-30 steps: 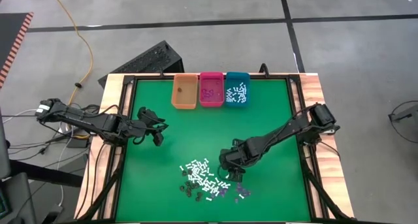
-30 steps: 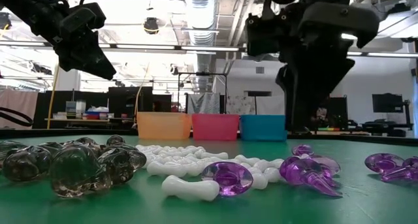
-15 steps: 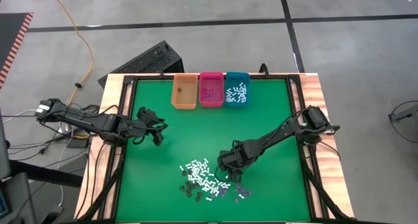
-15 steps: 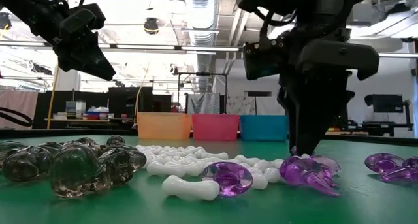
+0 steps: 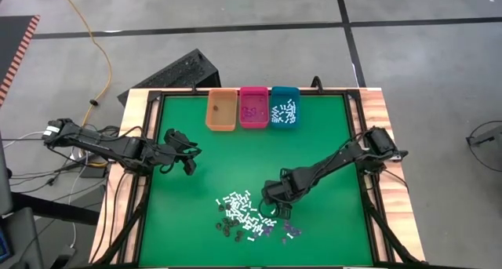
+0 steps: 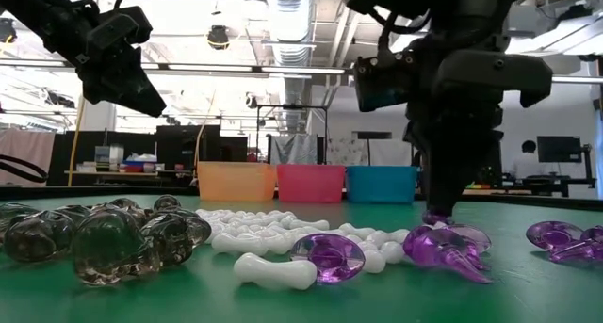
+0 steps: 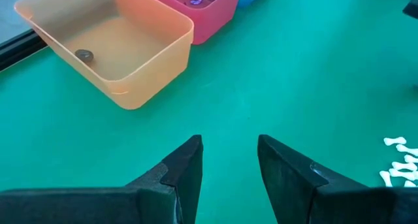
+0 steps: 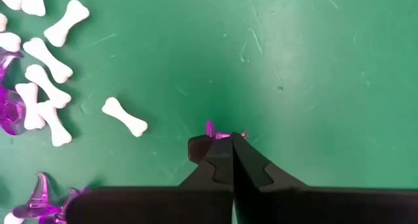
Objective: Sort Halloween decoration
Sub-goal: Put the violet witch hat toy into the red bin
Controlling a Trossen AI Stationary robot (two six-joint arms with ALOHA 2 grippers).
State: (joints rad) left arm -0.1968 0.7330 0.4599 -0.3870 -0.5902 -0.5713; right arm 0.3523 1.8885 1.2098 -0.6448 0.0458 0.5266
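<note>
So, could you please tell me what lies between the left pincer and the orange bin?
Nothing: in the left wrist view, only bare green mat separates the left pincer from the orange bin.

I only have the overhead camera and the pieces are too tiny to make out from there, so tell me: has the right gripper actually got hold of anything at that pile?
Observer: Yes. Its wrist view shows the right gripper shut on a purple piece, whose tips poke out past the fingers.
Operator: Is it lifted yet?
Observer: The low view shows the fingertips down at the green mat, beside other purple pieces; I cannot tell whether the held piece is off the mat.
Operator: And the left gripper?
Observer: The left gripper is open and empty above bare mat, facing the orange bin, which holds one dark piece.
</note>
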